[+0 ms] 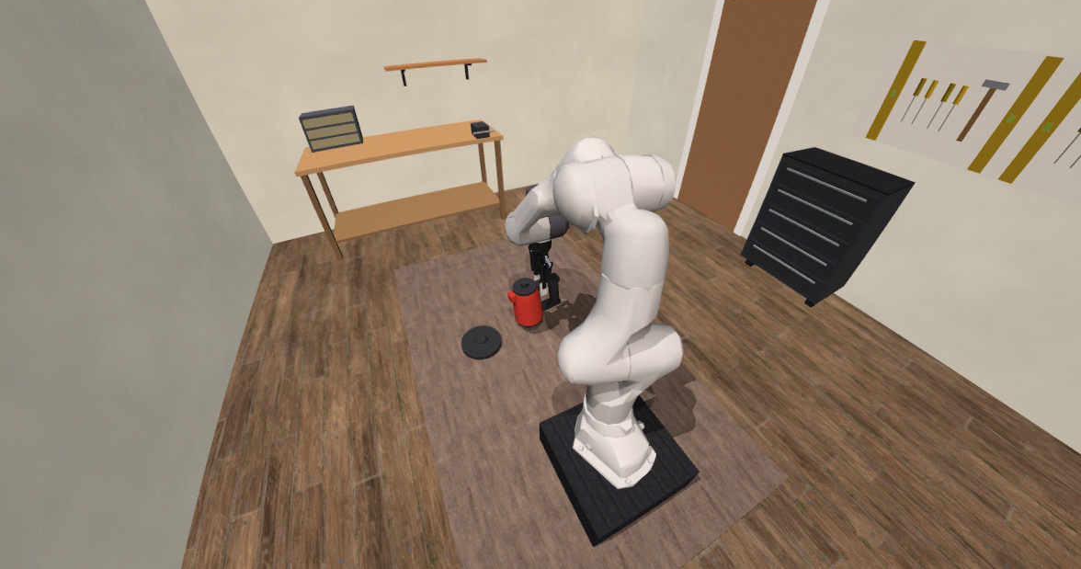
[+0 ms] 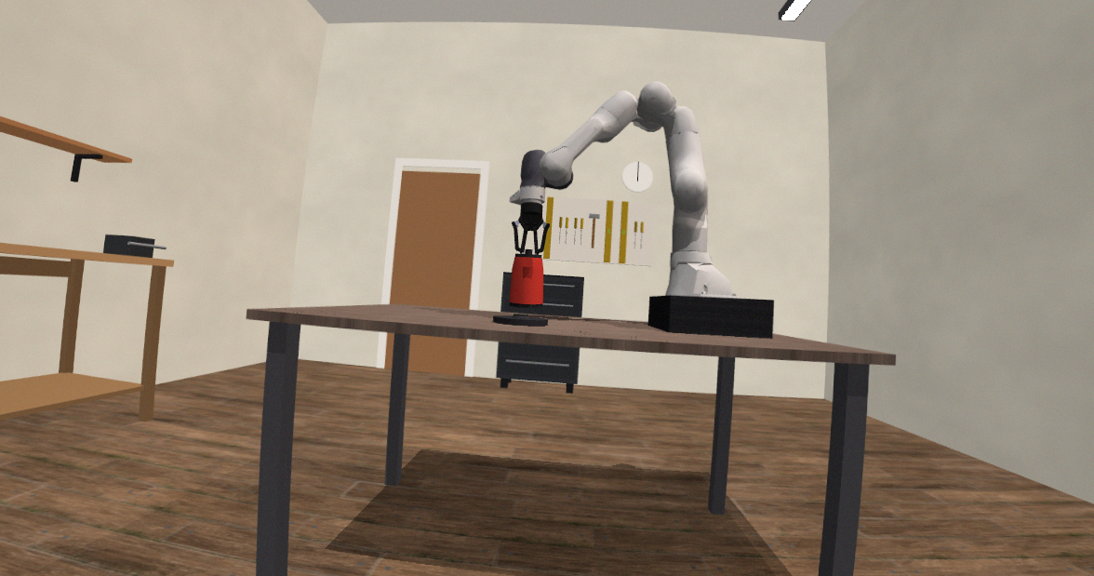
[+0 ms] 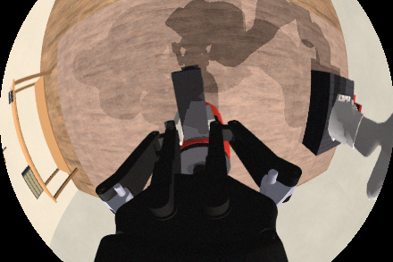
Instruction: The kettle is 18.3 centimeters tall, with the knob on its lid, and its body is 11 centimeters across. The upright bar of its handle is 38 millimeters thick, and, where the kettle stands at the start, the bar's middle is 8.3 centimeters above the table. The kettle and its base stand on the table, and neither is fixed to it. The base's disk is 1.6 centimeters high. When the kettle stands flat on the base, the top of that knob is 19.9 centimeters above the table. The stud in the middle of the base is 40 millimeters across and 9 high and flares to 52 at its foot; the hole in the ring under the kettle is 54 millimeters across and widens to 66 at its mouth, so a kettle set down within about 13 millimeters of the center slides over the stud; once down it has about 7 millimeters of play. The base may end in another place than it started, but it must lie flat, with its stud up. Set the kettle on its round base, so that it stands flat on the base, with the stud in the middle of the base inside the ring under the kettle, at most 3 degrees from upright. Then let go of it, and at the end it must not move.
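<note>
The gripper [image 2: 529, 244] is clamped on the dark handle [image 3: 191, 97] of the red kettle [image 1: 526, 304], holding it upright and lifted clear of the table [image 2: 367, 319]. In the top view the round black base [image 1: 481, 342] lies flat on the table, apart from the kettle, to its near left. No brand, label or readable writing shows on kettle, base or arm.

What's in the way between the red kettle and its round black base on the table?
Nothing visible. The kettle hangs lifted in the gripper, held by its handle, and only bare table shows between it and the base, which lies flat and apart.
</note>
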Controlling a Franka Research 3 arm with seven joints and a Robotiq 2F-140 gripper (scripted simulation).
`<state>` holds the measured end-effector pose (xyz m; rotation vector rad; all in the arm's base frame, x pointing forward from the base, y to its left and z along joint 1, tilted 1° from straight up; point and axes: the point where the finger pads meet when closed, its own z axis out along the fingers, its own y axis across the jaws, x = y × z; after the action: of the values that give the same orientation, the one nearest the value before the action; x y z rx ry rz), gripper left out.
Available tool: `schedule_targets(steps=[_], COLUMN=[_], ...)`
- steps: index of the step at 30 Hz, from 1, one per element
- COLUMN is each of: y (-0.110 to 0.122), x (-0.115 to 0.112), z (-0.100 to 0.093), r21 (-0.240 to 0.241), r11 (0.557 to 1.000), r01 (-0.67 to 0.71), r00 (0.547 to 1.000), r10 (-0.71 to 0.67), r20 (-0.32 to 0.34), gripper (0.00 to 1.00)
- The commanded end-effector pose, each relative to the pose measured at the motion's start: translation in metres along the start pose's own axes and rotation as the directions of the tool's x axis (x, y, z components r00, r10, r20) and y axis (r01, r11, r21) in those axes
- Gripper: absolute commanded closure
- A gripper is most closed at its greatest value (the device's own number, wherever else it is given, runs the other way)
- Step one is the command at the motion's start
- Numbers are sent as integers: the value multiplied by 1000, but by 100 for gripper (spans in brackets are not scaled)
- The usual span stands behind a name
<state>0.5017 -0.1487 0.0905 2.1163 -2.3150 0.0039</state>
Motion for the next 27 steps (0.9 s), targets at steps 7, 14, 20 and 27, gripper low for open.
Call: schedule_targets(steps=[7, 14, 20, 27], y=[-6, -6, -6, -6], x=[-38, -57, -80, -98], z=[-5, -5, -5, -5], r21=[17, 17, 17, 17], r11=[999, 999, 999, 999], r01=[-38, -38, -38, -38], r00=[999, 999, 999, 999], r10=[38, 38, 38, 38], r20=[-4, -4, -4, -4], gripper=[100, 100, 100, 100])
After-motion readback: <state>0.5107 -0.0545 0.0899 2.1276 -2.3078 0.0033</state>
